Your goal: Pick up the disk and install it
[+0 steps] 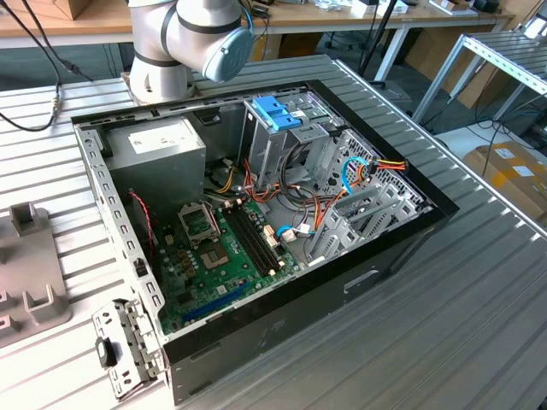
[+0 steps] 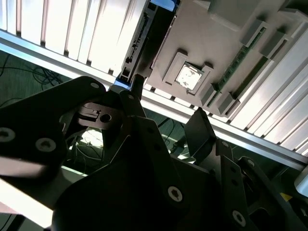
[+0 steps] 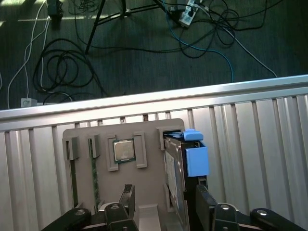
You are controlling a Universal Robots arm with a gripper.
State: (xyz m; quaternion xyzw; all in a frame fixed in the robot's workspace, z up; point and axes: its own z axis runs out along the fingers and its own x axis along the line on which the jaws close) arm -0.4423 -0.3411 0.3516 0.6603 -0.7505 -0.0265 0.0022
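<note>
While disk (image 3: 180,168) stands on edge in grey holder (image 3: 86,132), gripper (image 3: 164,193) spread wide, apparently straddling it.

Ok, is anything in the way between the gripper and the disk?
Nothing visible. In the first wrist view the open gripper is right at the disk, which stands on edge in the grey holder. Its fingers sit either side of the disk, with no cable or other part between.

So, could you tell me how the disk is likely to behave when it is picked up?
Probably stiff: the disk looks like a metal slab in a blue frame. Likely heavy for its size. Standing on edge in the grey holder, it may tip if nudged sideways.
</note>
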